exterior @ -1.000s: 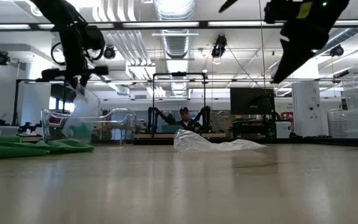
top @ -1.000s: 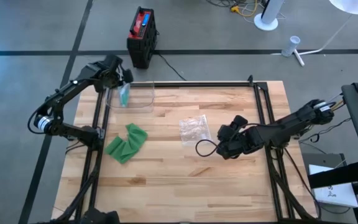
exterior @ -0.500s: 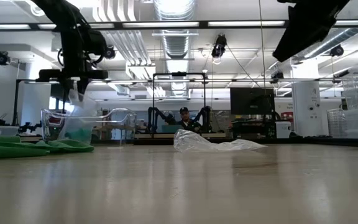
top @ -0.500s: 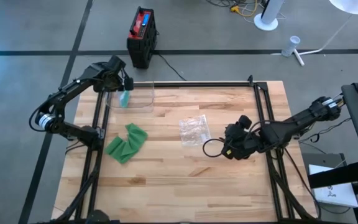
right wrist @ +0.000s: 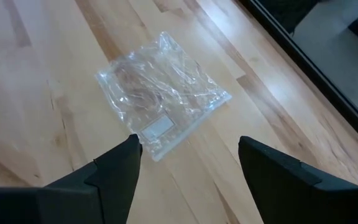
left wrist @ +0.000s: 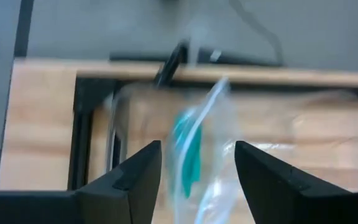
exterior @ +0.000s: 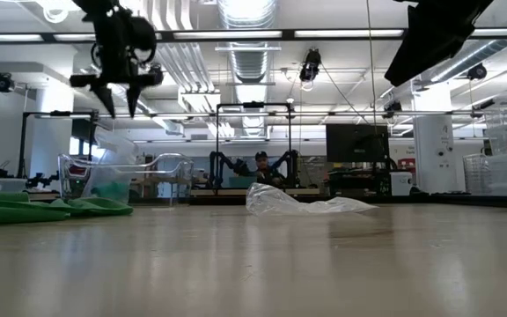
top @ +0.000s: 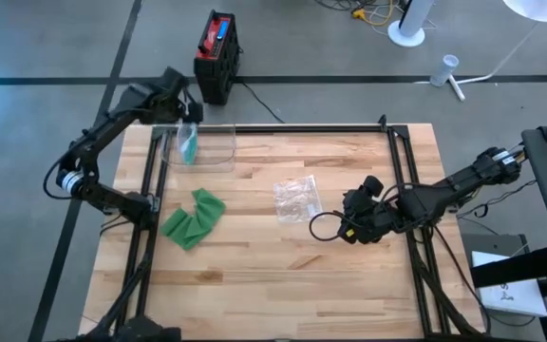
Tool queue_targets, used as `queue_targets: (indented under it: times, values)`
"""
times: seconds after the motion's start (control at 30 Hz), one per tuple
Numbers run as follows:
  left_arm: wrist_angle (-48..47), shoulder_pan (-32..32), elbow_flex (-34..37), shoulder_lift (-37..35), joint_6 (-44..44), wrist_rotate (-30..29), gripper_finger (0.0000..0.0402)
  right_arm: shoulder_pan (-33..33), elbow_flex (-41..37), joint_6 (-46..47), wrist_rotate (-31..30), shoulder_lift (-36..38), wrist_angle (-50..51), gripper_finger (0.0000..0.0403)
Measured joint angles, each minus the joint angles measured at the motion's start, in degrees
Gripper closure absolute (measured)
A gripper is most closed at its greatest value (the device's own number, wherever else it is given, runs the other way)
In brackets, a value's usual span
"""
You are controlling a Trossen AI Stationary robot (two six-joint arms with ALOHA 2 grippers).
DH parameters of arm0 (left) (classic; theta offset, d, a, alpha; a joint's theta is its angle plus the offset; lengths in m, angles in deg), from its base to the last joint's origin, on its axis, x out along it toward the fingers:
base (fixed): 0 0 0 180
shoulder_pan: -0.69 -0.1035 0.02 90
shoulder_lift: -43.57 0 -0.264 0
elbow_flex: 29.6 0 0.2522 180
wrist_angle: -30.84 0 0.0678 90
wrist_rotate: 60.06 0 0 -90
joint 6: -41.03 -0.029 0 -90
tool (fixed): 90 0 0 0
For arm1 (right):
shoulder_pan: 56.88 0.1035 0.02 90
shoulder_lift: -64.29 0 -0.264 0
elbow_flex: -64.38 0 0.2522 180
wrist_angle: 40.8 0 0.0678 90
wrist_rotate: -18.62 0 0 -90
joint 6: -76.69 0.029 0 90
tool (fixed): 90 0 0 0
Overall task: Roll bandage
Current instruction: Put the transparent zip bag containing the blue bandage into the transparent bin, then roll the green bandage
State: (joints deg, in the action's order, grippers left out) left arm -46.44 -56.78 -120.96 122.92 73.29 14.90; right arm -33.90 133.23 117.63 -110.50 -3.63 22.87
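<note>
Your left gripper [top: 190, 111], fingers spread, hovers above the clear plastic bin [top: 200, 149] holding a bagged teal bandage roll [top: 190, 146]. Right gripper [right wrist: 185, 163], spread, faces the empty clear bag [right wrist: 161, 118]. Next, reach for the loose green bandage [top: 193, 218] on the desk [top: 283, 275].

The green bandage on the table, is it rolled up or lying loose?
Loose: the green bandage lies unrolled in a crumpled zigzag, flat on the wooden table.

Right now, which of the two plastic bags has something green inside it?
The bag in the clear bin at the table's far left corner, below the left end effector. The flat bag at mid-table shows no green.
</note>
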Motion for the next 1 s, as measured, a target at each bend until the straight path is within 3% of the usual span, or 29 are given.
queue_targets:
  times: [0.17, 0.3, 0.5, 0.63, 0.8, 1.0]
  values:
    - [1.6, 1.8, -9.2, -0.1, -3.8, 2.5, 0.0214, 0.0, 0.0, 0.0, 0.0, 0.0, -0.1, 0.0147]
    - [6.6, 8.4, -9.6, 0.1, -7.5, 9.8, 0.0227, 0.0, 0.0, -0.4, -0.4, 0.0, -0.2, 0.0151]
    - [6.6, 16.9, -2.6, 6.2, -10.3, 2.8, 0.0272, 0.0, -0.1, -1.2, -1.0, 0.0, -0.8, 0.0159]
    - [6.2, 15.3, 0.3, 13.8, -9.8, 4.2, 0.0323, 0.0, -0.1, -1.2, -1.0, 0.0, -0.8, 0.0164]
    - [5.1, 11.9, -0.1, 22.2, -13.1, 1.7, 0.0386, 0.0, -0.1, -1.1, 0.2, 0.0, -0.7, 0.0171]
    - [-2.8, 7.7, -1.3, 27.5, -13.8, -2.3, 0.0386, 0.0, -0.2, -1.1, 0.6, 0.0, -0.6, 0.0176]
